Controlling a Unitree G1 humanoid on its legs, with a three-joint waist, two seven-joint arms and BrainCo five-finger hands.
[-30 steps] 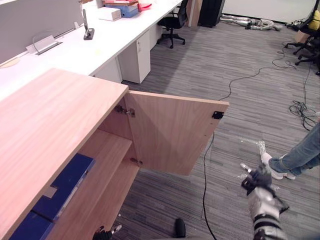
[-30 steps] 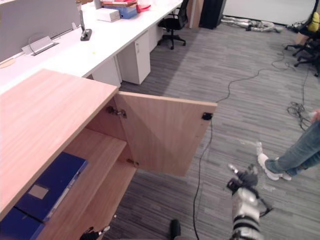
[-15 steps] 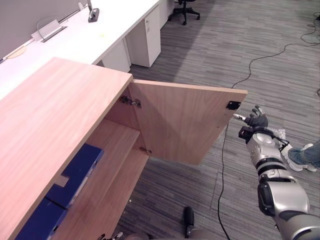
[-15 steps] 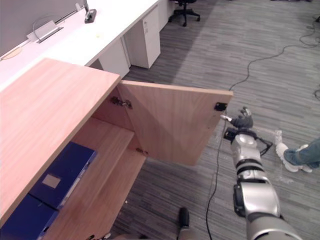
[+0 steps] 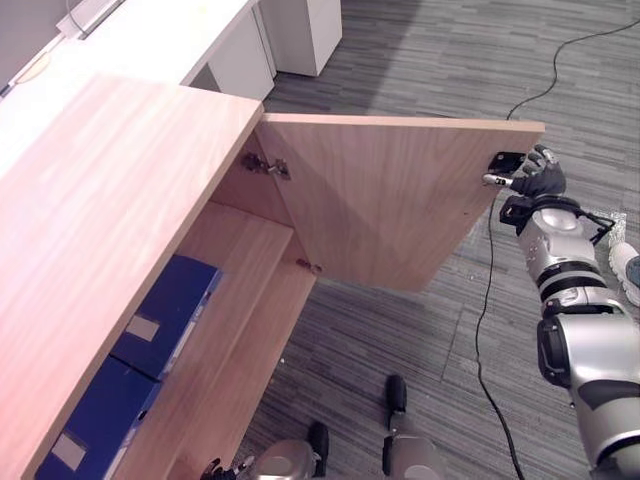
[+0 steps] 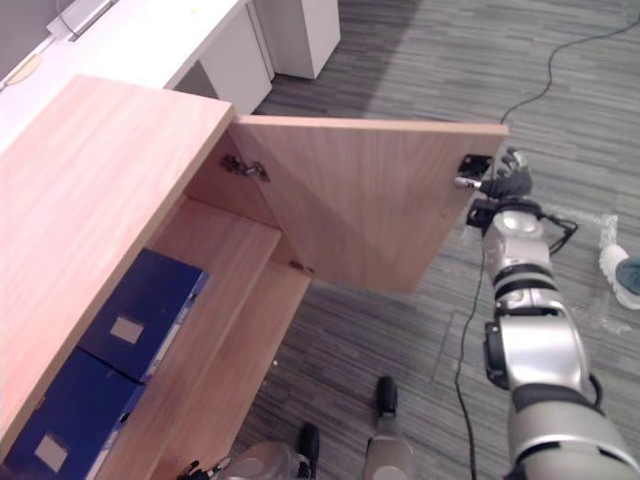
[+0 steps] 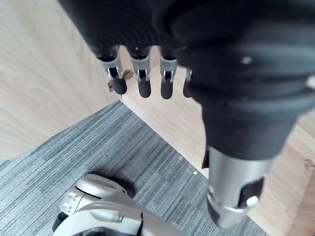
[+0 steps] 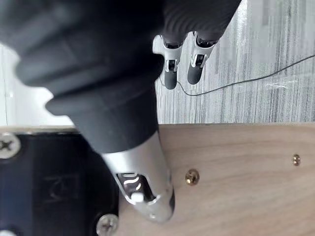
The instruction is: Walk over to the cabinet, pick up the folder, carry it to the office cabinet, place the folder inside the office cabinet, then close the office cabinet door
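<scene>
- The office cabinet and its door are pale wood with a fine grain.
- The far folder and the near folder are deep blue, each with a small pale label.
- The catch plate on the door's right corner is black.
- The carpet is grey with thin stripes.
- The desk, far left, is white.
- The right hand is dark with silver fingers.

text: none legible | labels: pale patches noted on blue folders, nothing readable on them | place: inside cabinet, well apart from right hand
</scene>
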